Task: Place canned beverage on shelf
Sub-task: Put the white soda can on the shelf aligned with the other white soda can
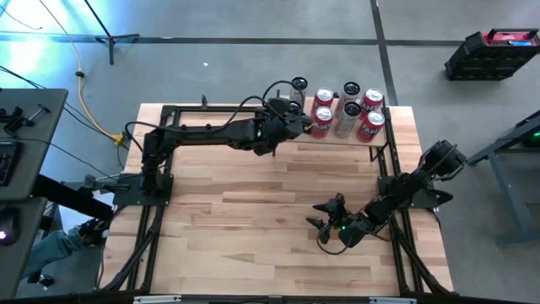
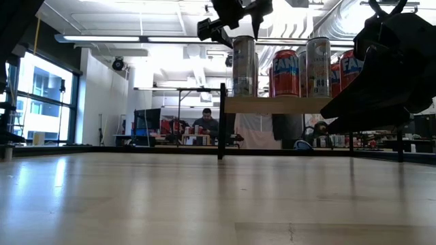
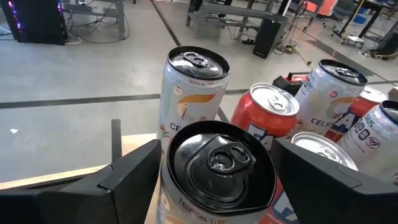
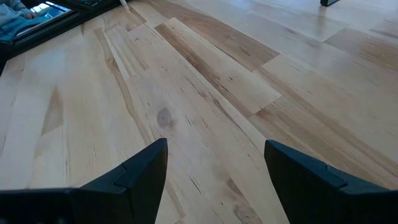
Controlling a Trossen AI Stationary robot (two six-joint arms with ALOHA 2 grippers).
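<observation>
The shelf is a small pale board on black uprights at the table's far right. Several cans stand on it, red ones and white ones. My left gripper reaches over the shelf's left end and is shut on a white can with a black lid, which stands upright on the board. In the high view the gripper hides part of this can. My right gripper is open and empty over the table's near right part. My left gripper pinches the can at its top, just under the black rim, one finger on each side. The fingers come from above, slanting toward the table's right. The can stands upright with its bottom on the shelf board.
Other cans crowd close behind and to the right of the held can. A black upright marks the shelf's left end. The planked tabletop lies in front of the shelf. A person sits in the room beyond the table.
</observation>
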